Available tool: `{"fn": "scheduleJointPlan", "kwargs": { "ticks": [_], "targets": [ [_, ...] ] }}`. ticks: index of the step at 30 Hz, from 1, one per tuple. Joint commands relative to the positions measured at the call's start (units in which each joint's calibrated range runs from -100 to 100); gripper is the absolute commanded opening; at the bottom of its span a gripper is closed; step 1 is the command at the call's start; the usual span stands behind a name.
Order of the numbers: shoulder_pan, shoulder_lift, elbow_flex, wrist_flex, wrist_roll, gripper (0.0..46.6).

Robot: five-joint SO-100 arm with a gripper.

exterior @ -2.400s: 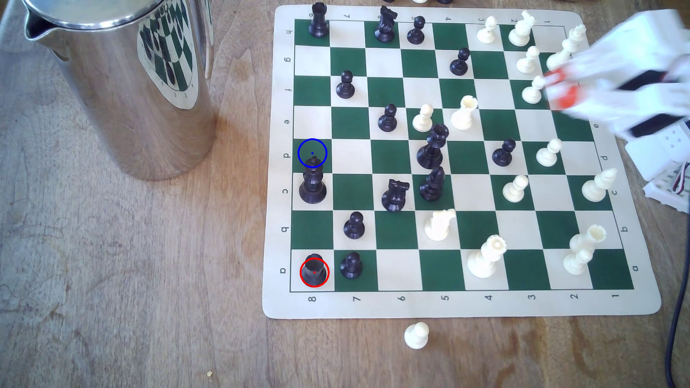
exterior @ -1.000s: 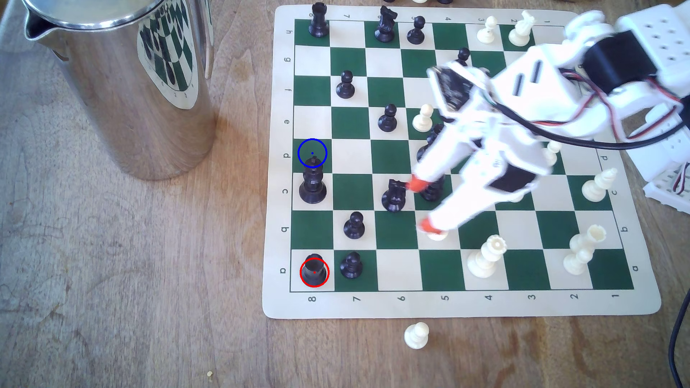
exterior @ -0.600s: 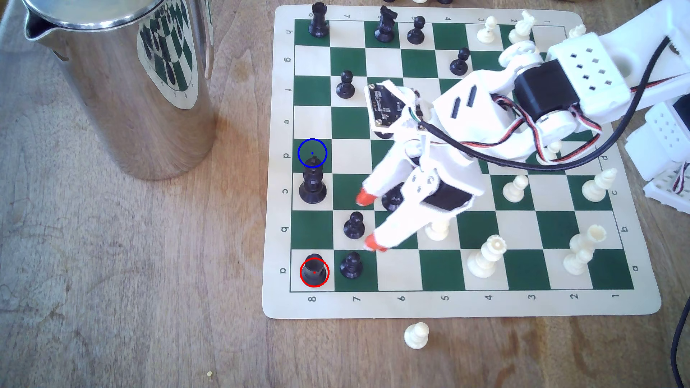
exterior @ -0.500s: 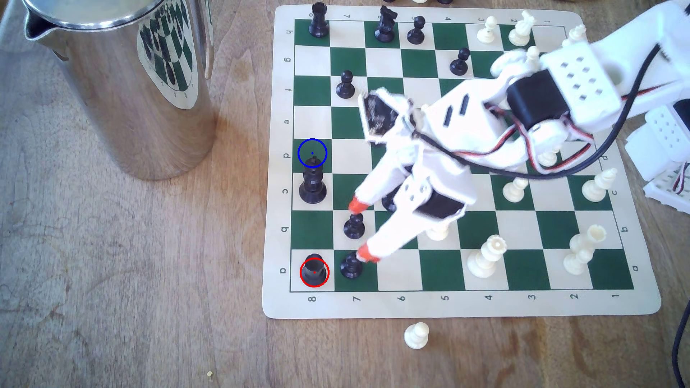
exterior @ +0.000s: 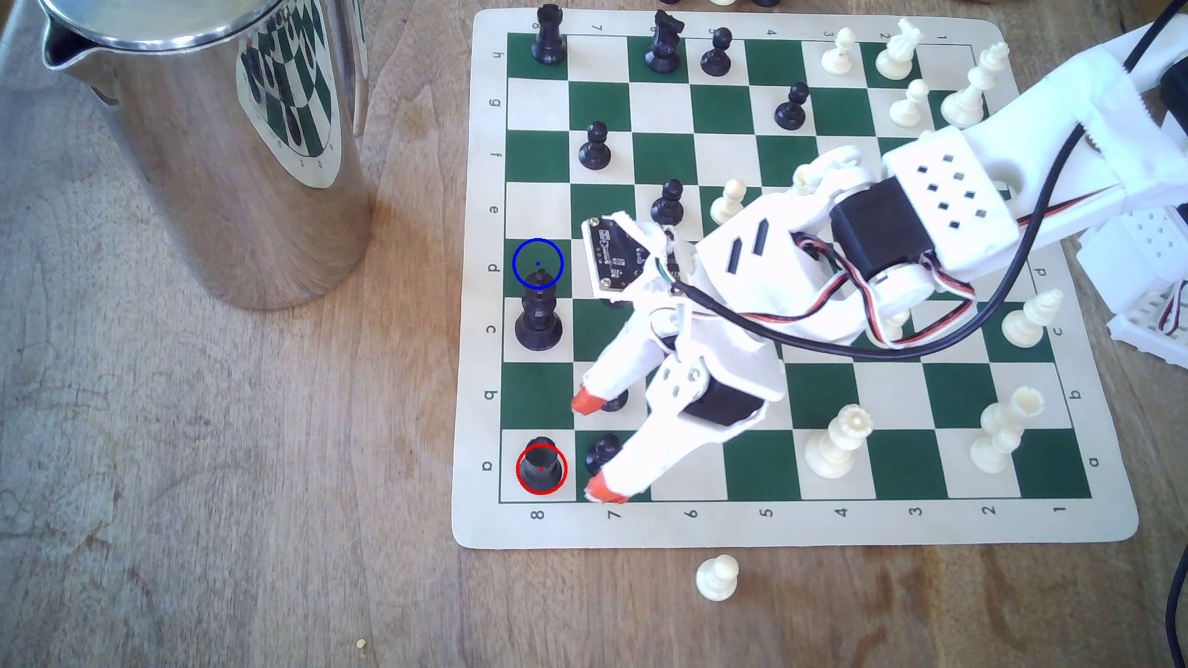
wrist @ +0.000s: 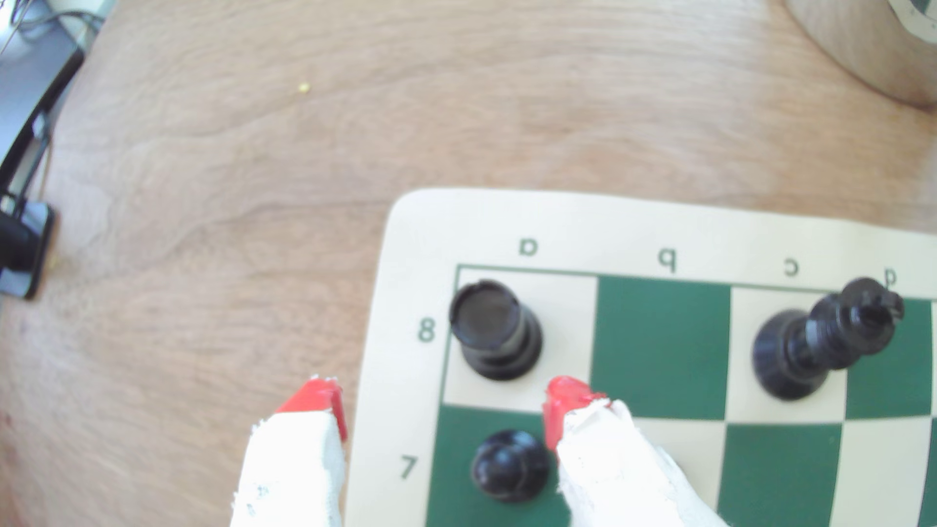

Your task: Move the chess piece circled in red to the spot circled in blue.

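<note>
Two red-tipped white fingers (exterior: pixel 586 401) stand spread wide on the gripper (exterior: pixel 594 444), holding nothing; in the wrist view one tip sits over bare wood and the other (wrist: pixel 563 400) over the board's corner area, with a ball-headed black pawn (wrist: pixel 509 465) between them. We note the black rook (exterior: pixel 541 464), a stout cylinder with a flat rimmed top and flared base, upright on the red-ringed cream corner square, apart from both tips (the nearer tip is just beside it in the wrist view). The blue-ringed square (exterior: pixel 537 255) is dark green and bare, save that the cross of the tall black king (exterior: pixel 538 318) on the next square overlaps the ring in the exterior view. The board (exterior: pixel 797 530) is a thin cream and green mat on a grained wooden table (exterior: pixel 225 482). A polished steel jug (exterior: pixel 206 148) stands at the exterior view's left, mirroring the board; we cannot see its contents. Against the frame about a second earlier, the gripper has advanced toward the rook's corner, its lower tip now past the corner pawn; the rook has not moved.
</note>
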State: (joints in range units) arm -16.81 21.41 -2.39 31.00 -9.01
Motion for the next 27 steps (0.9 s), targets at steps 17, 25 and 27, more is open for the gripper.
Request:
{"fn": "scheduleJointPlan", "kwargs": {
  "ticks": [17, 25, 27],
  "targets": [
    [0.8, 5.3, -11.0, -5.8, -0.6, 22.3],
    [1.0, 6.5, -12.1, -8.2, -1.2, 22.3],
    [1.0, 6.8, -12.2, -8.2, -1.3, 22.0]
  ]
}}
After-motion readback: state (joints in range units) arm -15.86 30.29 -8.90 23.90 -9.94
